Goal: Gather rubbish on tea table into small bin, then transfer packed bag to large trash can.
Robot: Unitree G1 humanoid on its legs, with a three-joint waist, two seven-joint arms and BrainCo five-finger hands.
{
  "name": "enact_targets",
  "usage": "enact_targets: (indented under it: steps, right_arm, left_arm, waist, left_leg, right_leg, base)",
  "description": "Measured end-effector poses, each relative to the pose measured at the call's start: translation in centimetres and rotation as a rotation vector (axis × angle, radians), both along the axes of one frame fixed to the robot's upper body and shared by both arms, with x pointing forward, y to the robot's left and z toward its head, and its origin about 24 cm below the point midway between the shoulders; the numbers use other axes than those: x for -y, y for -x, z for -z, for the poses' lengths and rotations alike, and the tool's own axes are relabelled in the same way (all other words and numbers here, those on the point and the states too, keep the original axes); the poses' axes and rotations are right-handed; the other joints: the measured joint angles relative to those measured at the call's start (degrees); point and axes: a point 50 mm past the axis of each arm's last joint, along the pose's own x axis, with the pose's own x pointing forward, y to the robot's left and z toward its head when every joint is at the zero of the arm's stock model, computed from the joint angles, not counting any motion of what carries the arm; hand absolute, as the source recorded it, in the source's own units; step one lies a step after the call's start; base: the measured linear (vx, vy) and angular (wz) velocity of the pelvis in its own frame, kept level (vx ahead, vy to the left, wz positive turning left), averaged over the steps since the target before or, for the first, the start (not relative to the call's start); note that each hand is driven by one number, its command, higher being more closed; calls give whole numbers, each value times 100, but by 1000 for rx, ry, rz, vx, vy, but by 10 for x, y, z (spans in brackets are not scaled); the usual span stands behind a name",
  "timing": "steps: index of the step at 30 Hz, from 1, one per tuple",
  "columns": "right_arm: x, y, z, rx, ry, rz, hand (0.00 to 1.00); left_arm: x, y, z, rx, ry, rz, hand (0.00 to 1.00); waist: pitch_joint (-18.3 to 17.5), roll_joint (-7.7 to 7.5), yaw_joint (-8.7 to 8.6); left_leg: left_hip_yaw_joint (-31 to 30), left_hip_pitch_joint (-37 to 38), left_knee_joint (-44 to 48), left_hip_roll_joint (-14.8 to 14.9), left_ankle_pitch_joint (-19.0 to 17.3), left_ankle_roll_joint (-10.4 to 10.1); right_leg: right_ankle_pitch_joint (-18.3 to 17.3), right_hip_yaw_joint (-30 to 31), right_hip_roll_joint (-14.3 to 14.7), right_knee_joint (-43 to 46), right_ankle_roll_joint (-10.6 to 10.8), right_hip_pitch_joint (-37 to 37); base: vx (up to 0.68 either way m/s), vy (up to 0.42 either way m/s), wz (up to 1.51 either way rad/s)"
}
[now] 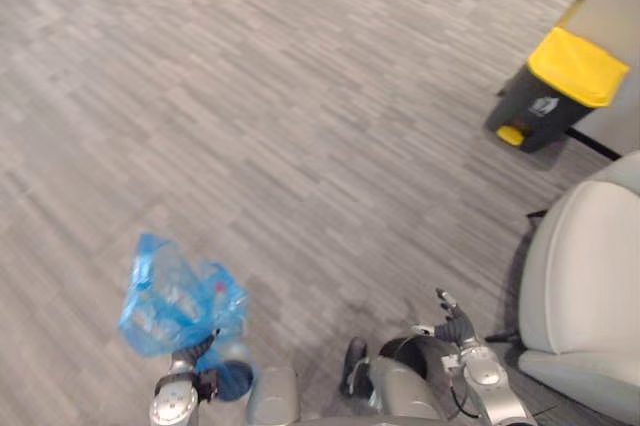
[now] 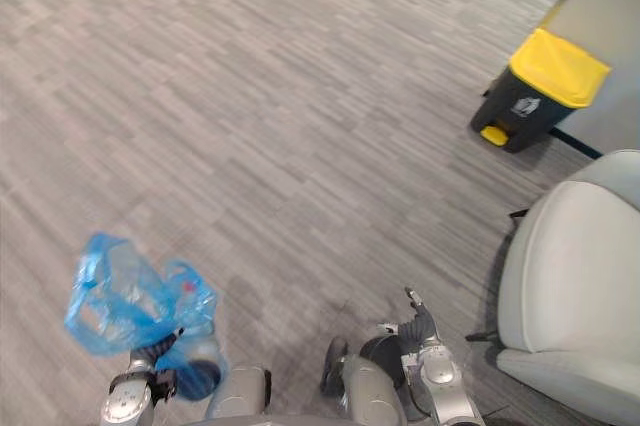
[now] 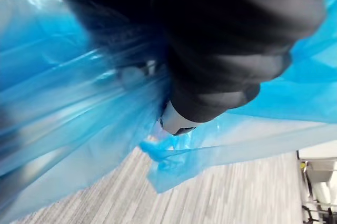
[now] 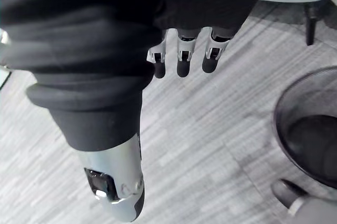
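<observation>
Carrying the blue bag (image 1: pixel 175 301) by its neck, clenched in the left hand (image 1: pixel 203 350), the robot should walk steadily toward the yellow-lidded trash can (image 1: pixel 560 91), well apart across the floor (image 1: pixel 300 96), gripping firmly; the right hand (image 4: pixel 181 63) hangs released, empty.

Floor (image 1: pixel 300 96): grey wood-grain planks in mixed light and dark strips, running from near to far across the whole room.

Near right: pale cream upholstered chair (image 1: pixel 585 286), with a rounded padded back and seat. Two dark chair legs stand on the planks.

Far right: plain beige-grey wall (image 2: pixel 600 16), with a dark skirting strip (image 1: pixel 595 144) at its foot.
</observation>
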Motion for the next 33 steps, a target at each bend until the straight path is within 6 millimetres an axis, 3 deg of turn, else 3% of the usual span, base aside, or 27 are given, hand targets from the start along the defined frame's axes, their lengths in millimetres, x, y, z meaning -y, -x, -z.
enact_targets:
  steps: [2, 4, 5, 6, 7, 8, 9, 10, 11, 12, 13, 14, 15, 16, 19, 21, 22, 24, 25, 26, 27, 28, 29, 30, 31, 33]
  right_arm:
    - [2, -7, -4, 24, -7, 22, 0]
    - [8, -10, -6, 40, -13, 64, 0]
    - [13, -8, -5, 34, -22, 97, 0]
    - [16, -5, -3, 27, -18, 113, 0]
    - [18, -2, -1, 16, -19, 124, 0]
    - [8, 1, 6, -11, -52, 139, 0]
    - [3, 5, 9, -20, -68, 143, 0]
    - [0, 9, 11, -29, -79, 145, 0]
    - [-1, 10, 12, -33, -86, 146, 0]
    - [-6, 15, 15, -45, -102, 152, 0]
    - [-8, 17, 17, -51, -110, 156, 0]
    - [-12, 19, 18, -56, -123, 156, 0]
    - [-15, 21, 19, -61, -131, 157, 0]
    - [-18, 23, 21, -67, -139, 159, 0]
    - [-20, 24, 22, -74, -146, 161, 0]
    - [-17, 27, 25, -98, -136, 163, 0]
    - [-17, 28, 26, -103, -134, 162, 0]
    - [-17, 29, 26, -114, -131, 159, 0]
    - [-16, 30, 27, -118, -131, 157, 0]
    - [-15, 25, 25, -108, -129, 149, 0]
    - [-17, 21, 22, -95, -131, 141, 0]
    - [-16, 14, 16, -58, -126, 135, 0]
    - [-17, 10, 13, -40, -130, 136, 0]
    - [-17, 8, 12, -34, -132, 138, 0]
    - [-17, 4, 10, -21, -137, 140, 0]
    - [-15, 1, 7, -7, -128, 153, 0]
  left_arm:
    - [1, -5, -5, 26, -2, 8, 100]
    - [3, -11, -10, 56, 2, 26, 100]
    - [3, -17, -14, 84, 2, 34, 100]
    - [4, -13, -14, 81, 5, 25, 100]
    - [4, -8, -13, 76, 8, 20, 100]
    - [0, -7, -13, 63, -4, 17, 100]
    - [-4, -8, -14, 61, -16, 17, 100]
    - [2, -10, -14, 63, -8, 32, 100]
    - [4, -10, -13, 64, -3, 37, 100]
    - [9, -11, -14, 69, 1, 56, 100]
    - [10, -13, -16, 77, 1, 64, 100]
    - [12, -16, -20, 97, -2, 72, 100]
    - [12, -18, -23, 116, -6, 76, 100]
    - [11, -21, -26, 130, -13, 79, 100]
    - [5, -23, -28, 127, -32, 86, 100]
    - [4, -27, -25, 116, -35, 82, 100]
    - [3, -26, -23, 108, -35, 78, 100]
    - [-1, -21, -20, 78, -58, 79, 100]
    - [-1, -21, -18, 71, -61, 80, 100]
    - [1, -19, -15, 56, -51, 70, 100]
    - [2, -18, -13, 52, -46, 67, 100]
    - [8, -12, -8, 31, -16, 49, 100]
    - [11, -7, -4, 18, 0, 40, 100]
    - [13, -6, -2, 11, 6, 38, 100]
    - [15, -6, -1, 10, 14, 38, 100]
    - [15, -7, -2, 12, 13, 38, 100]
  waist:
    - [51, -93, 9]
    - [60, -69, 92]
    - [50, -44, 176]
    - [9, 123, 284]
    - [-46, 192, 301]
    - [-136, -73, 279]
    - [-205, -202, 258]
    - [-207, -224, 280]
    - [-192, -200, 267]
    - [-183, -188, 235]
    - [-179, -183, 219]
    - [-129, -80, 153]
    - [-133, -85, 65]
    - [-146, -95, -17]
    - [-149, -96, -39]
    - [-133, -72, -56]
    - [-138, -81, -58]
    - [-227, -102, -138]
    - [-274, -102, -194]
    - [-293, 33, -185]
    - [-285, 62, -180]
    - [-221, 233, -157]
    - [-217, 277, -27]
    - [-213, 270, -3]
    - [-216, 232, 97]
    - [-191, 184, 138]
  left_leg:
    - [59, -398, -611, -307, -81, 92]
    - [-78, -737, -1791, -550, 6, -16]
    - [-454, -760, -3236, -708, 493, -331]
    - [-746, -634, -4085, -655, 1010, -375]
    - [-813, -653, -3937, -558, 1698, -402]
    - [-560, -768, -3327, -705, 1297, -144]
    - [-366, -747, -3184, -740, 1043, -78]
    - [-151, -514, -3052, -713, 768, 9]
    - [-73, -327, -2997, -703, 660, 123]
    - [113, 102, -2981, -682, 404, 233]
    - [191, 324, -3000, -670, 281, 263]
    - [287, 703, -3076, -638, 131, 301]
    - [385, 994, -3211, -581, 42, 339]
    - [507, 1278, -3412, -501, -32, 337]
    - [688, 1638, -3692, -367, -111, 225]
    - [783, 2040, -3902, -334, -198, 68]
    - [781, 2185, -3984, -345, -231, 9]
    - [644, 2676, -4153, -289, -394, -278]
    - [576, 2673, -4025, -231, -432, -345]
    - [540, 2518, -3423, -1, -355, -513]
    - [556, 2369, -2962, 108, -223, -645]
    - [605, 1822, -1490, 411, 492, -324]
    - [643, 1433, -594, 618, 478, -239]
    - [636, 1248, -317, 660, 275, -230]
    - [654, 919, -211, 628, -31, -271]
    - [648, 606, -765, 433, -186, -225]
  right_leg:
    - [-41, 325, -73, -282, -64, 475]
    - [-73, 573, -133, -385, -22, 775]
    - [-298, 809, -189, -385, 135, 1001]
    - [-533, 960, -84, -367, 351, 1151]
    - [-777, 1135, -13, -282, 434, 1272]
    - [-1111, 1331, -267, 139, 557, 1202]
    - [-1179, 1437, -399, 634, 712, 1005]
    - [-1035, 1453, -517, 1522, 1208, 700]
    - [-934, 1426, -557, 2000, 1503, 573]
    - [-796, 1251, -682, 3072, 1833, 278]
    - [-798, 1107, -734, 3553, 1818, 109]
    - [-856, 689, -847, 4128, 1583, -190]
    - [-919, 272, -938, 4269, 1240, -464]
    - [-1032, -202, -1023, 4046, 1024, -823]
    - [-974, -779, -995, 2562, 935, -1512]
    - [-230, -874, -868, 752, 936, -1639]
    - [25, -865, -803, 428, 899, -1643]
    - [1118, -690, -621, 126, 437, -1531]
    - [1258, -722, -577, 227, 297, -1520]
    - [1059, -834, -360, 368, 220, -1394]
    - [946, -822, -292, 345, 152, -1286]
    - [833, -679, -37, 103, 58, -878]
    - [776, -466, 121, -40, -21, -609]
    - [755, -345, 157, -90, -49, -476]
    - [752, -108, 157, -263, -53, -177]
    - [746, 129, 44, -496, -45, 197]
  base:
    - [603, 14, -78]
    - [624, 141, -102]
    - [584, 203, -118]
    - [728, 297, -131]
    - [606, 267, -106]
    - [585, 246, -84]
    - [561, 191, -89]
    - [447, 143, -77]
    - [530, 210, -91]
    - [391, 185, -68]
    - [549, 249, -64]
    - [431, 172, -42]
    - [498, 156, -43]
    - [381, 75, -44]
    - [396, 41, -38]
    - [413, -41, -8]
    - [617, -110, 4]
    - [585, -136, 33]
    - [606, -182, 25]
    - [578, -194, -4]
    - [670, -204, -39]
    - [516, -127, -72]
    - [514, -87, -84]
    - [494, -42, -95]
    - [491, -7, -82]
    - [461, 51, -66]
